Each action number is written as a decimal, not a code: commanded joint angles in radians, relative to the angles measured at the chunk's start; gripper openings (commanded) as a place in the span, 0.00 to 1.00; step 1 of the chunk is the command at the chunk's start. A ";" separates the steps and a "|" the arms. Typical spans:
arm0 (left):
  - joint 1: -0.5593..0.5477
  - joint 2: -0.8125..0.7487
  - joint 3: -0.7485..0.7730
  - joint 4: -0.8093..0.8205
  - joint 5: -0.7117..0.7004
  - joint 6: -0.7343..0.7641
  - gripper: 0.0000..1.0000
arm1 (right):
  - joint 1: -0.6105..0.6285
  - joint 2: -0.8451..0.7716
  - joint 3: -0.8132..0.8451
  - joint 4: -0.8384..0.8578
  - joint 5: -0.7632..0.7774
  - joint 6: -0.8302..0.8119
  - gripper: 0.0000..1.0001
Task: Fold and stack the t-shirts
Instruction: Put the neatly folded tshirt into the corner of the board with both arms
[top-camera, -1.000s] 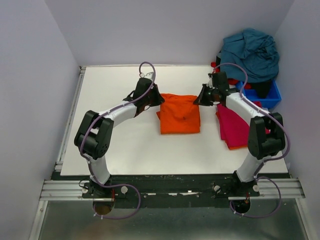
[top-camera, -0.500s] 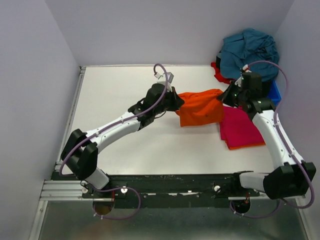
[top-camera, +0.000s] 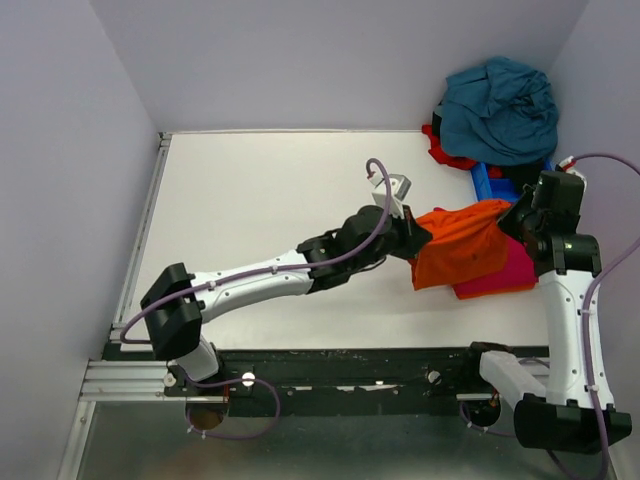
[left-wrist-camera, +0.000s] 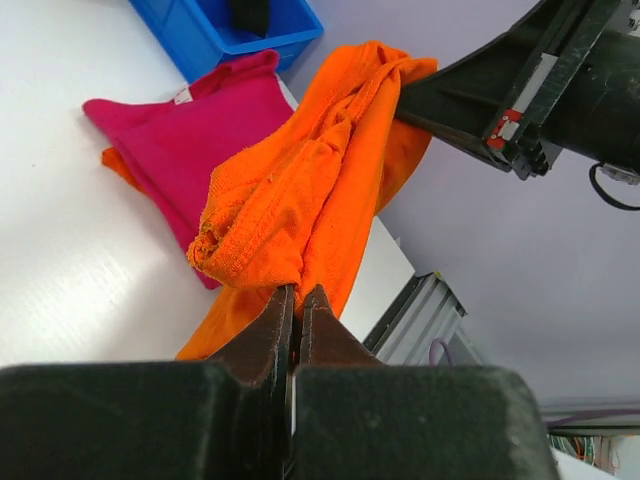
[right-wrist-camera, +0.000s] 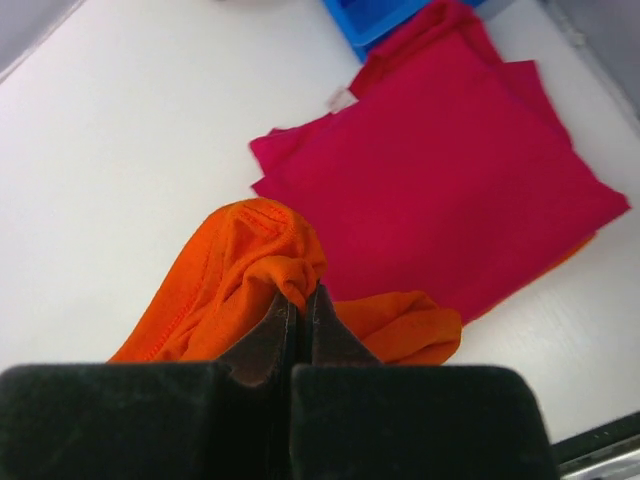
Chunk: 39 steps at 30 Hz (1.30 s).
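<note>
- Nearest to me, the left arm (top-camera: 255, 282) stretches high and long from its base at the near edge, out across the white tabletop (top-camera: 250, 190) toward the right side.
- The left end effector (top-camera: 412, 238) has its fingers pressed together on one end of the orange t-shirt (top-camera: 455, 252). From the wrist view the cloth is pinched right at the tips.
- The right arm (top-camera: 566, 320) stands tall along the right side. The right end effector (top-camera: 513, 218) is likewise clamped tight on the other end of the orange t-shirt, with a fold of fabric nipped between its tips.
- The orange t-shirt is bunched and slung between the two, sagging in the middle, up off the tabletop over its right part.
- Beneath and just behind it, the magenta-red t-shirt (top-camera: 497, 282) lies folded flat on the tabletop near the right edge. I cannot tell whether the hanging orange cloth touches it.
- Further back stands the blue bin (top-camera: 497, 182), with something dark inside.
- A red t-shirt (top-camera: 447, 152) lies crumpled beside the blue bin.
- In the far right corner, a heap of teal-blue t-shirts (top-camera: 500, 100) is piled over the blue bin against the wall.
</note>
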<state>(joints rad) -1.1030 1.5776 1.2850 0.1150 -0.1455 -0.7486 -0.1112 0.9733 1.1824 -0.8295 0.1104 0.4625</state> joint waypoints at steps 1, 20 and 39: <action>-0.081 0.084 0.069 0.038 -0.098 0.002 0.00 | -0.048 0.004 0.023 -0.029 0.238 -0.035 0.01; -0.169 0.377 0.310 0.092 -0.146 -0.008 0.00 | -0.246 0.108 -0.018 0.070 0.310 -0.104 0.01; -0.098 0.533 0.500 0.025 -0.114 -0.031 0.00 | -0.292 0.292 0.031 0.122 0.307 -0.091 0.01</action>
<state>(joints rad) -1.2240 2.0792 1.7206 0.1734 -0.2794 -0.7723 -0.3862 1.2354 1.1717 -0.7975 0.3691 0.3729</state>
